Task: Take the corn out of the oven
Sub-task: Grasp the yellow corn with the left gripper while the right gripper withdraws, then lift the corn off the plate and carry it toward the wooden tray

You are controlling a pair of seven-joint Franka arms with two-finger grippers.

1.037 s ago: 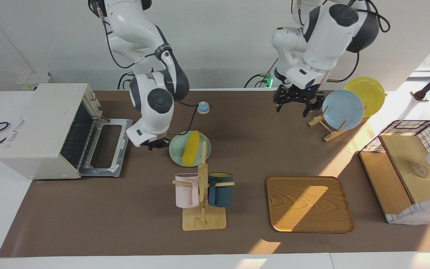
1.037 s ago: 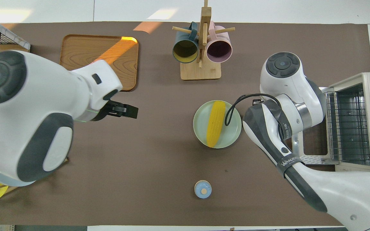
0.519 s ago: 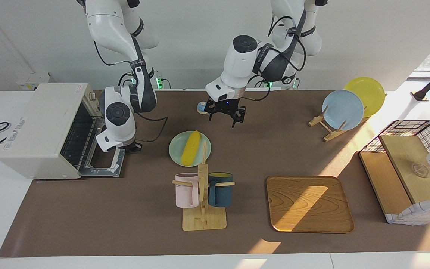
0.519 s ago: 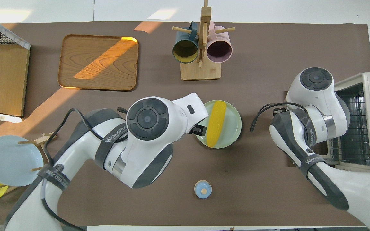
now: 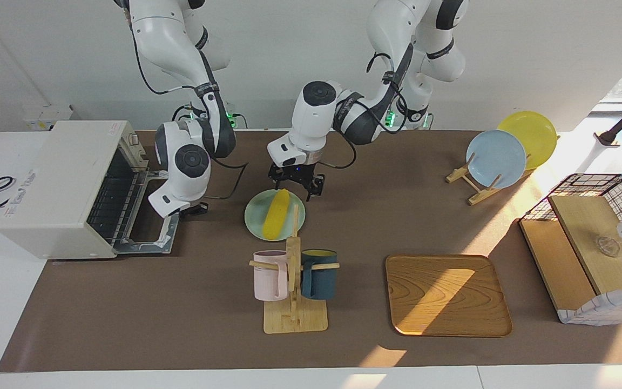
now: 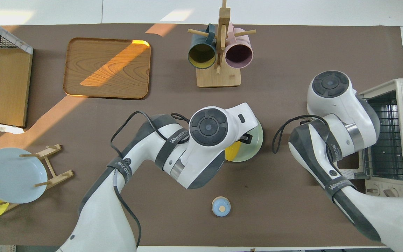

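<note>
The corn (image 5: 276,216) lies on a light green plate (image 5: 254,219) on the table, beside the oven's open door and outside the oven. The off-white oven (image 5: 62,183) stands at the right arm's end with its door (image 5: 149,229) folded down flat and only its wire rack showing inside. My left gripper (image 5: 295,186) is open and hovers just over the end of the corn that lies nearer to the robots. In the overhead view the left arm covers most of the corn (image 6: 233,153) and the plate (image 6: 254,145). My right gripper (image 5: 196,208) is low beside the door's edge.
A wooden mug rack (image 5: 293,319) with a pink and a dark blue mug stands just past the plate, farther from the robots. A wooden tray (image 5: 447,294), a dish rack with blue and yellow plates (image 5: 496,158), a wire-and-wood basket (image 5: 592,254) and a small blue bell (image 6: 220,206) are also there.
My left arm swung from the dish rack across the table to above the corn plate. My right gripper drew back from beside the plate to the oven door's edge.
</note>
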